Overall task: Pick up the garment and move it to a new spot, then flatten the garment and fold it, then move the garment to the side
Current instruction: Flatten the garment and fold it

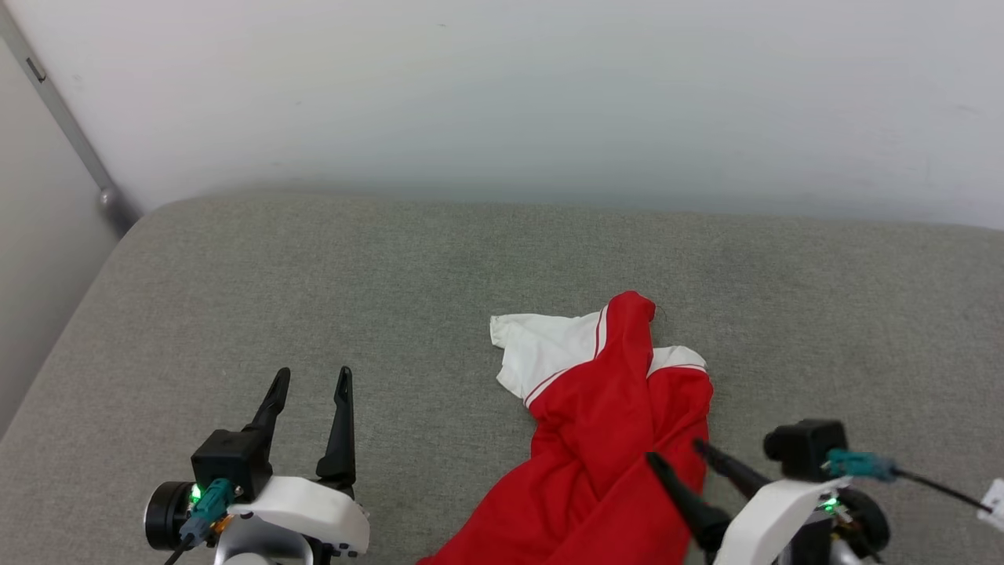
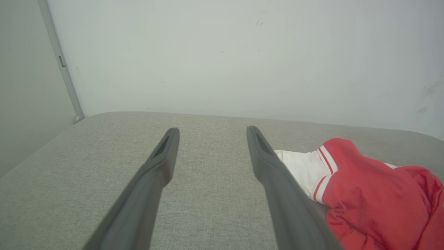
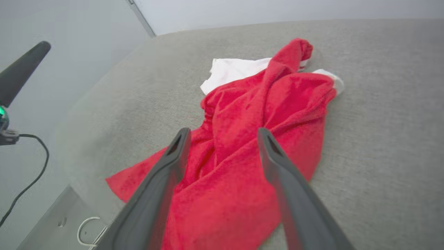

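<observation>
Left gripper [image 1: 313,373] is spread wide with nothing in it, just bare grey cushion [image 1: 314,259] ahead of its fingers. The garment [image 1: 604,408] sits off to its right, a twisted red heap with 1 white sleeve [image 1: 541,353] sticking out toward that gripper. The right gripper [image 1: 674,450] hangs over the heap's near edge, fingers apart, nothing pinched as far as I can see. My guess is the pick-and-move part is not done yet. Flattening, folding and shifting it aside are all left, since it's nowhere near flat.
</observation>
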{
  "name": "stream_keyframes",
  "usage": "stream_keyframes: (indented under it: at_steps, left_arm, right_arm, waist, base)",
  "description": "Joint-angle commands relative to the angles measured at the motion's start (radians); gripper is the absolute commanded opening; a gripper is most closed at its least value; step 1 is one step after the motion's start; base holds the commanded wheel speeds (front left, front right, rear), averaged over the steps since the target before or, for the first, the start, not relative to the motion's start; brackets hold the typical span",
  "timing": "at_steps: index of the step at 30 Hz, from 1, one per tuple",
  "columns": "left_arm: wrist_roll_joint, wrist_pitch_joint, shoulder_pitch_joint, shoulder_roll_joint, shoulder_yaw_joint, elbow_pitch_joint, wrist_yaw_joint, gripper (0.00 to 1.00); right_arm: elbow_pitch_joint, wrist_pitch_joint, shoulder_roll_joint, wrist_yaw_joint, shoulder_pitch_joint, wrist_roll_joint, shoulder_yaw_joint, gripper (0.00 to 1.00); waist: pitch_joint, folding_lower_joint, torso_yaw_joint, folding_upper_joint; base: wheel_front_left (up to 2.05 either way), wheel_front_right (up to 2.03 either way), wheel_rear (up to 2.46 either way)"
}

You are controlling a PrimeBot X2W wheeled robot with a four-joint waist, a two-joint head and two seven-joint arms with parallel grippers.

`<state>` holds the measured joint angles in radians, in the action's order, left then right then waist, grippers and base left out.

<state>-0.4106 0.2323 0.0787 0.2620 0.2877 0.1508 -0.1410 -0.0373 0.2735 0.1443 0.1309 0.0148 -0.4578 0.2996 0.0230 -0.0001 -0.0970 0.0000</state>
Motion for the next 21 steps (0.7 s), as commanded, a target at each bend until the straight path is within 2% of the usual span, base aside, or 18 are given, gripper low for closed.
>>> stream_keyframes:
  at_steps: [1,3,8,13,20,21]
  left_arm:
    - [0.0,0.004,-0.003,-0.002,0.001,-0.006,-0.002,1.0]
    - [0.001,0.006,0.007,-0.003,0.005,-0.009,0.002,1.0]
    - [0.005,0.012,0.035,-0.009,0.013,-0.023,0.01,1.0]
    - [0.013,0.019,0.072,-0.019,0.02,-0.036,0.022,1.0]
    - [0.011,0.028,0.097,-0.038,0.013,-0.018,0.033,1.0]
    - [0.01,0.029,0.097,-0.039,0.011,-0.014,0.034,1.0]
  right_arm:
    - [-0.015,0.014,0.0,0.0,-0.019,0.001,-0.032,1.0]
    - [-0.048,0.049,0.009,0.0,-0.047,0.01,-0.105,1.0]
    - [-0.127,0.158,0.025,0.0,-0.136,-0.002,-0.19,1.0]
    - [-0.204,0.285,0.032,0.0,-0.242,-0.025,-0.212,1.0]
    - [-0.286,0.439,0.044,0.0,-0.328,-0.045,-0.186,1.0]
    - [-0.285,0.445,0.047,0.0,-0.336,-0.045,-0.185,0.82]
  waist:
    - [-0.003,0.0001,-0.003,0.0]
    - [-0.011,0.0001,-0.011,0.0]
    - [-0.05,0.0001,-0.036,0.0]
    - [-0.108,0.0001,-0.066,0.0]
    - [-0.155,0.0001,-0.084,0.0]
    - [-0.157,0.0001,-0.084,0.0]
  base:
    - [0.0,0.0,0.0]
    - [0.0,0.0,0.0]
    - [0.0,0.0,0.0]
    - [0.0,0.0,0.0]
    - [0.0,0.0,0.0]
    - [0.0,0.0,0.0]
